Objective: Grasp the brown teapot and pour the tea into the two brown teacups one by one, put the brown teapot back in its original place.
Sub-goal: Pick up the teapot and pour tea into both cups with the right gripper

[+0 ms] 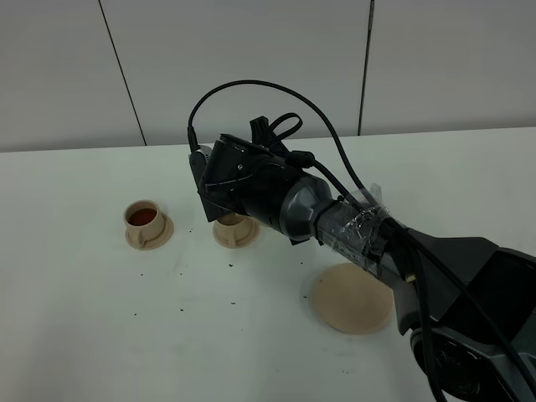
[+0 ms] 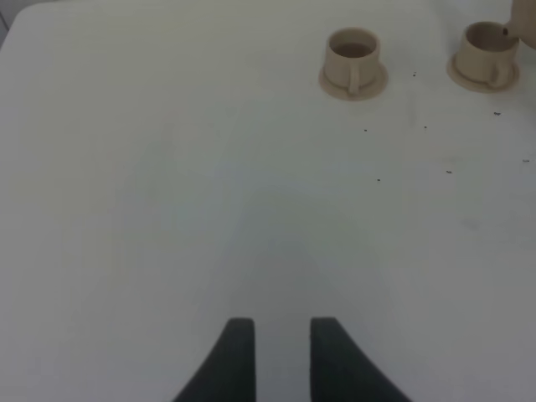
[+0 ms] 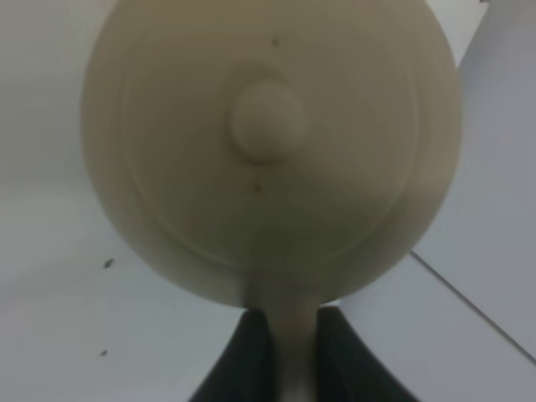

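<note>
The brown teapot (image 3: 268, 151) fills the right wrist view, lid and knob facing the camera. My right gripper (image 3: 285, 339) is shut on its loop handle. From the high camera, the right wrist (image 1: 251, 188) hangs over the middle teacup (image 1: 236, 228) and hides the teapot. The left teacup (image 1: 148, 224) stands on its small saucer with dark tea inside. Both teacups (image 2: 353, 60) (image 2: 486, 57) also show in the left wrist view. The flat round saucer (image 1: 350, 299), the teapot's original place, lies bare. My left gripper (image 2: 282, 352) hovers over bare table, fingers slightly apart, holding nothing.
Small dark specks are scattered on the white table (image 1: 84, 318) around the cups. A black cable (image 1: 251, 88) loops above the right arm. The table's back edge meets a pale panelled wall.
</note>
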### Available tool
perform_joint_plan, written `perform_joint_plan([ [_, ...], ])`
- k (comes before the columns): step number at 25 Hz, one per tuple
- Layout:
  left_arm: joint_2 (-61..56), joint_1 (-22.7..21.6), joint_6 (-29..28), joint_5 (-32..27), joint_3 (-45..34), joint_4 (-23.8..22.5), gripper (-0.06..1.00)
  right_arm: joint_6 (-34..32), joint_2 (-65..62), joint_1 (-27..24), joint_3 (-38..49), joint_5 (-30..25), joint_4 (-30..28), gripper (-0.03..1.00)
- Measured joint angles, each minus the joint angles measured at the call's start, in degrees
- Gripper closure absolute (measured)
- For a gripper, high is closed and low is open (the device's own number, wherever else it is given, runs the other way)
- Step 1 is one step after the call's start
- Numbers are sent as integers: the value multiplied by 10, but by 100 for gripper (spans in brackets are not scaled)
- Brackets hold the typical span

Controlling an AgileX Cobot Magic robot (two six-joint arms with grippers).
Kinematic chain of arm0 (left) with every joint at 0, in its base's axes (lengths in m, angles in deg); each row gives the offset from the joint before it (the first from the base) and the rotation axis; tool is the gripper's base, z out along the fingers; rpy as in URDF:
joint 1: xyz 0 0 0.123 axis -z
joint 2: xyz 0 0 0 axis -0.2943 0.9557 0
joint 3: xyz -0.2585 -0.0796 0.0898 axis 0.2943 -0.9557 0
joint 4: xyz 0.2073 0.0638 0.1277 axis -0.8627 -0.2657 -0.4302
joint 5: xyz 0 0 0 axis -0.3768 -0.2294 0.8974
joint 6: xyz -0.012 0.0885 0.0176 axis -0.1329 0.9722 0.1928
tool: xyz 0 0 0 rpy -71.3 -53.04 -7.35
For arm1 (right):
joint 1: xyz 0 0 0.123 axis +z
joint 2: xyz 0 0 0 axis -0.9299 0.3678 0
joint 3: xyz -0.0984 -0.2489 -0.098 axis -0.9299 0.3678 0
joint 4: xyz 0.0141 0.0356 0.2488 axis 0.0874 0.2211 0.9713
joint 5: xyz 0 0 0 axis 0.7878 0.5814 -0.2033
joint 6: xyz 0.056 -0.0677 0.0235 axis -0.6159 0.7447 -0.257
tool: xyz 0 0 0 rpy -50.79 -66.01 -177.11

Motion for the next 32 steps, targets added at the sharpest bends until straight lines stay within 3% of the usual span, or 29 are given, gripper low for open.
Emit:
perform_joint_plan([
  [11,0,0,0,0,0,0,71,0,0,0,0,23,-16,87],
  [32,0,0,0,0,0,0,71,0,0,13,0,13,-63,87],
])
